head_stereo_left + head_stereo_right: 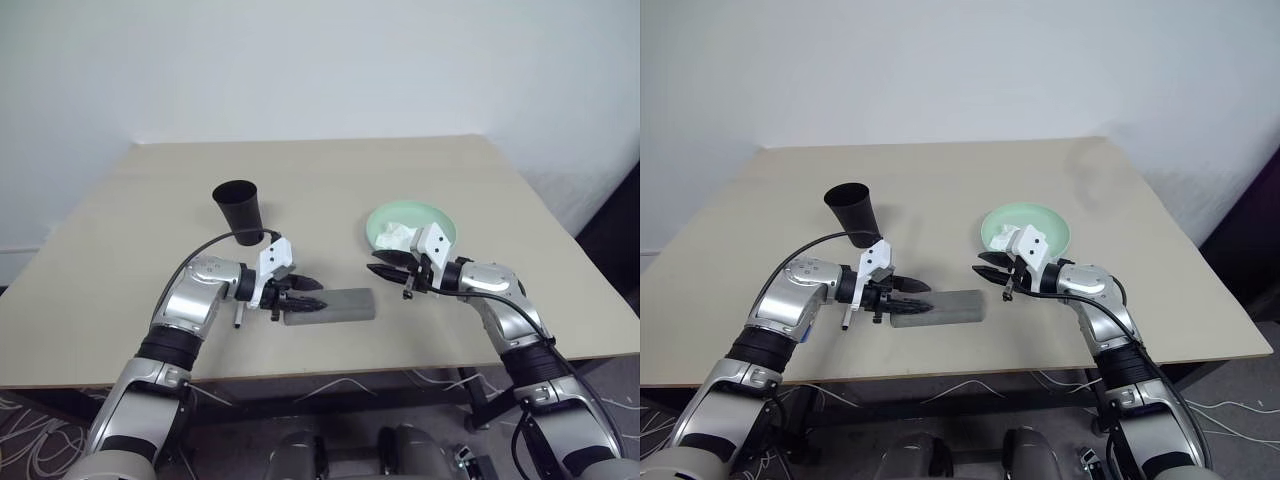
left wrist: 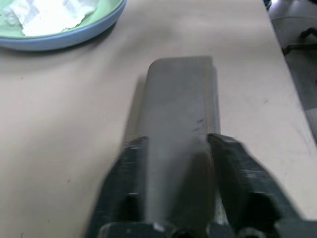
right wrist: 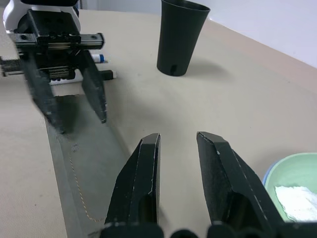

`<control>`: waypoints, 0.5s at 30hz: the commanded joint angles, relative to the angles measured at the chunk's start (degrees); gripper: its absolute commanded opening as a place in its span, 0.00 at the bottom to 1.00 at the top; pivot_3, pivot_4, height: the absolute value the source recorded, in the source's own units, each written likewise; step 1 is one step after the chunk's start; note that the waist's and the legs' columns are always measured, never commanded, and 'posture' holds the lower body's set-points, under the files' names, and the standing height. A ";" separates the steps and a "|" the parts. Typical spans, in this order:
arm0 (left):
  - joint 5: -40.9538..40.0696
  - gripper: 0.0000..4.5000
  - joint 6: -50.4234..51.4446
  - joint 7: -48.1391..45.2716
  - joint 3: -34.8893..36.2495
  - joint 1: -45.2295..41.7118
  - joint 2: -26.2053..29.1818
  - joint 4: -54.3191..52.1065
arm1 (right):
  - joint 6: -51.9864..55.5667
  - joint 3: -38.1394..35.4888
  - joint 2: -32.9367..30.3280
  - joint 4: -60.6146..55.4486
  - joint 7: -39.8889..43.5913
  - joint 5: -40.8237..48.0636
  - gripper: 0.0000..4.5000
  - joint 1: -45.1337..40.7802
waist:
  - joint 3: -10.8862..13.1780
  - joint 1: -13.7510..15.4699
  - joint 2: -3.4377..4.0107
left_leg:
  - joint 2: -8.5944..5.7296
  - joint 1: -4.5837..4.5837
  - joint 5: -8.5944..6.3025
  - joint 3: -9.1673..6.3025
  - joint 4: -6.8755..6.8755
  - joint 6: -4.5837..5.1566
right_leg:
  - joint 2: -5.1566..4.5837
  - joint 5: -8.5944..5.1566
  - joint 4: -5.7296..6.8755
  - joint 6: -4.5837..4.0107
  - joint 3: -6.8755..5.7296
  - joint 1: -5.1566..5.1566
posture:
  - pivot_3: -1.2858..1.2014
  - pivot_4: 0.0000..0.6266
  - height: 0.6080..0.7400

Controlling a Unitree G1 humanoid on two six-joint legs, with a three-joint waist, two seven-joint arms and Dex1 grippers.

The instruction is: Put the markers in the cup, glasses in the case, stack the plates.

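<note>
Near the table's front edge, left gripper (image 1: 312, 301) straddles the case (image 1: 335, 305) end, while right gripper (image 1: 385, 264) hovers empty, fingers slightly apart.

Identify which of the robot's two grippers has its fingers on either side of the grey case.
The left gripper: its fingers straddle one end of the grey case. The right gripper hovers beside the stacked plates, touching nothing.

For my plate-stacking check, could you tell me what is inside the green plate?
A crumpled white tissue lies in the mint green plate, which sits on the light blue plate. Anything under the tissue is hidden.
</note>
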 commanded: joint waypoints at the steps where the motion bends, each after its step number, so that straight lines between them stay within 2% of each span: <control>1: 2.83 0.16 -3.70 0.47 -1.42 -0.97 1.20 0.31 | -1.30 -0.68 0.14 -0.93 -0.49 0.05 0.27 -1.26 | 0.00 0.00 0.00 | 0.00 0.00 0.00 0.01 0.00 0.00 | 0.00 0.00 0.00 0.00 0.00 0.00 | 0.52 0.00 0.92; 8: 1.86 0.16 -3.95 2.27 0.45 -1.05 0.51 1.04 | -1.33 -0.50 0.19 -0.83 -0.73 -0.06 0.27 -1.57 | 0.00 0.02 0.00 | 0.21 0.01 0.00 0.02 0.00 0.00 | -0.01 0.00 -0.01 0.00 0.01 0.00 | 0.52 0.00 0.92; 15: -5.73 0.16 3.67 6.58 9.27 -2.43 0.48 -0.57 | -1.50 -0.56 0.40 -0.62 -0.81 -0.20 0.27 -1.99 | 0.00 -0.02 -0.01 | 0.22 -0.02 0.00 0.02 0.02 0.00 | 0.01 0.00 0.01 0.00 0.00 -0.05 | 0.52 0.00 0.92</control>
